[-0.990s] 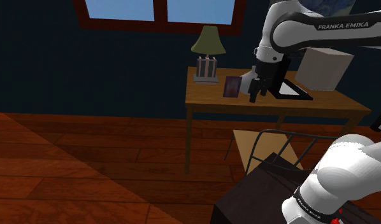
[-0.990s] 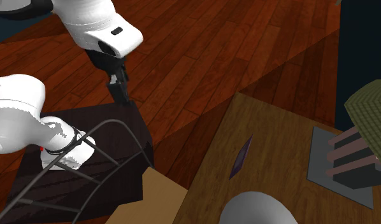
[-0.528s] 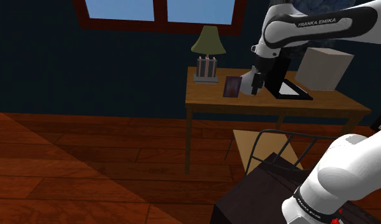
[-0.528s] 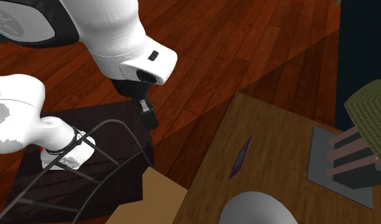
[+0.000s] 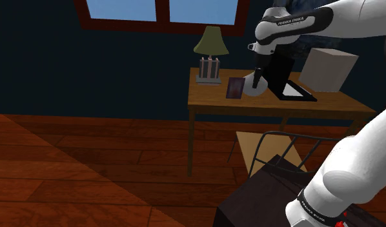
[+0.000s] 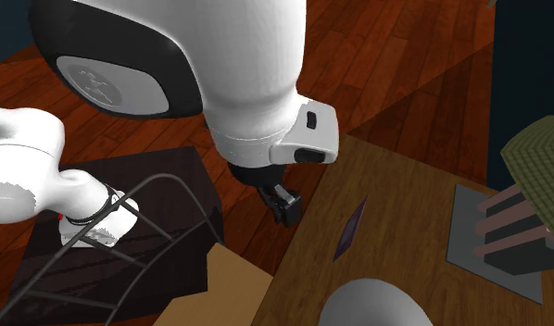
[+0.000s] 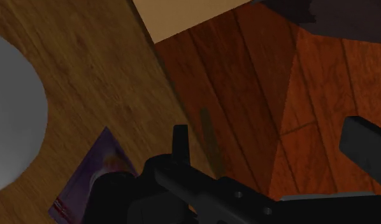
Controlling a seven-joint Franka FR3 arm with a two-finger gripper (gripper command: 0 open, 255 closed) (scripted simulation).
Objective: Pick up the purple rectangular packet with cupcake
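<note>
Wrist view: end effector (image 7: 273,143) partly hides purple packet (image 7: 87,181).

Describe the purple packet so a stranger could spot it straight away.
Find the wooden table under the window. Between the green-shaded lamp and a pale rounded object stands the packet. It is the only thin, flat, purple thing there, upright on its edge.

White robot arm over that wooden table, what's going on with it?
The white robot arm is after the purple packet on the wooden table. Its black gripper hangs open by the table's edge, beside the packet and not touching it, so nothing is held yet. A grey rounded object sits close to the packet, and a green-shaded lamp stands further back on the table.
</note>
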